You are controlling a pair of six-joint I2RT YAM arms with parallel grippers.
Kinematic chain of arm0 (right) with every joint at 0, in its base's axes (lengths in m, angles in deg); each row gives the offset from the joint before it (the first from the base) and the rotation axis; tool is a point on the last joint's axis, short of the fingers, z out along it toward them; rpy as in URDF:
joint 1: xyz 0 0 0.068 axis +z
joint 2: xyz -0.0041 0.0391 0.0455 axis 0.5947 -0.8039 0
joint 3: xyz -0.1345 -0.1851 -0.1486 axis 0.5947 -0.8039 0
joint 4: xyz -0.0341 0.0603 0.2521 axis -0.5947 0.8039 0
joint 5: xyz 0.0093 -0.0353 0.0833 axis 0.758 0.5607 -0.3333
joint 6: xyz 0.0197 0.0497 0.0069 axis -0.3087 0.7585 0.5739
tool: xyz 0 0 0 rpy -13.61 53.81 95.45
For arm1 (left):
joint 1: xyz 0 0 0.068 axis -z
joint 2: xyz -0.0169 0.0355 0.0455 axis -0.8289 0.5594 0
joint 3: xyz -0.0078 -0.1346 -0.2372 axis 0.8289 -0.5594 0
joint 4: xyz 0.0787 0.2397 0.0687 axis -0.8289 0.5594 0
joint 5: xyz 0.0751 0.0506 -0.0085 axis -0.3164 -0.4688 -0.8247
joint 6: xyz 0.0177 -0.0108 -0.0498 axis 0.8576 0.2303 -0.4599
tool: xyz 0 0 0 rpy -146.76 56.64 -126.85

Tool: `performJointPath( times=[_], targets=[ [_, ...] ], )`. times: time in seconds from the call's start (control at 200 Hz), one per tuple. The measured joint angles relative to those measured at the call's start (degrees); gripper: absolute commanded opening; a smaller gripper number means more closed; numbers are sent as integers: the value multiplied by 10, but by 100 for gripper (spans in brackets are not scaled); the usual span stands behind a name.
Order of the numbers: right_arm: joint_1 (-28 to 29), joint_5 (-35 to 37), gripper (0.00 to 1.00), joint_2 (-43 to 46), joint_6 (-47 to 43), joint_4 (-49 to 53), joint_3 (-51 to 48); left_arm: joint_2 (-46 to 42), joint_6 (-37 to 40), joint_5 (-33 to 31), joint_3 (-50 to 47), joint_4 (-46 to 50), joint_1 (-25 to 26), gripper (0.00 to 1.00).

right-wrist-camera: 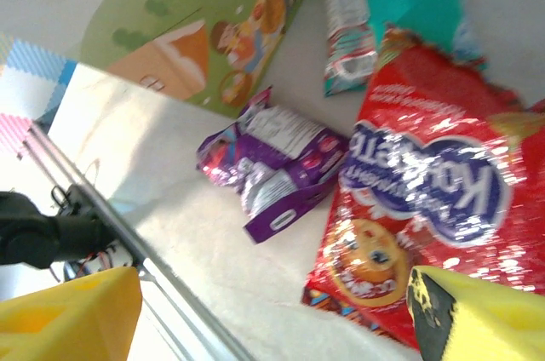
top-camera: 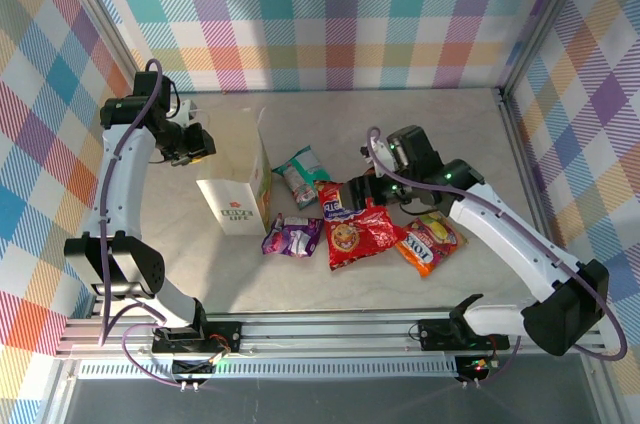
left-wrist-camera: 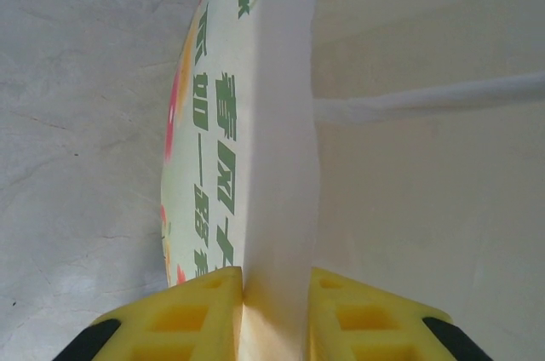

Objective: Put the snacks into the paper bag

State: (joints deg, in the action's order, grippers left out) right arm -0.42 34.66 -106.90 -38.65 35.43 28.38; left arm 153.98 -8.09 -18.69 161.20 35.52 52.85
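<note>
The white paper bag (top-camera: 240, 194) stands open at the left of the table. My left gripper (top-camera: 197, 144) is at its left rim. In the left wrist view the bag's wall (left-wrist-camera: 221, 123) runs between the yellow fingers (left-wrist-camera: 204, 318), which stand slightly apart, so the left gripper (left-wrist-camera: 277, 280) is open. Right of the bag lie the snacks: a teal-white packet (top-camera: 298, 174), a purple one (top-camera: 292, 236), a large red one (top-camera: 358, 229) and an orange one (top-camera: 430, 242). My right gripper (top-camera: 362, 189) hovers wide open over the red packet (right-wrist-camera: 426, 182), holding nothing.
Plaid walls close in the table at the back and on both sides. A metal rail (top-camera: 330, 329) runs along the near edge. A white cord handle (left-wrist-camera: 426, 101) hangs inside the bag. The purple packet (right-wrist-camera: 272, 157) lies between the bag (right-wrist-camera: 170, 29) and the red packet.
</note>
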Motion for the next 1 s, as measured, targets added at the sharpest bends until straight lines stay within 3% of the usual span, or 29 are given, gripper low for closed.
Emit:
performJointPath(
  times=[0.505, 1.0],
  targets=[
    [124, -35, 86, -109, 94, -87, -44, -1, 0, -5, -2, 0, 1, 25],
    [143, -44, 86, -229, 149, -148, -44, -17, 0, -26, -25, 0, 1, 25]
  ],
)
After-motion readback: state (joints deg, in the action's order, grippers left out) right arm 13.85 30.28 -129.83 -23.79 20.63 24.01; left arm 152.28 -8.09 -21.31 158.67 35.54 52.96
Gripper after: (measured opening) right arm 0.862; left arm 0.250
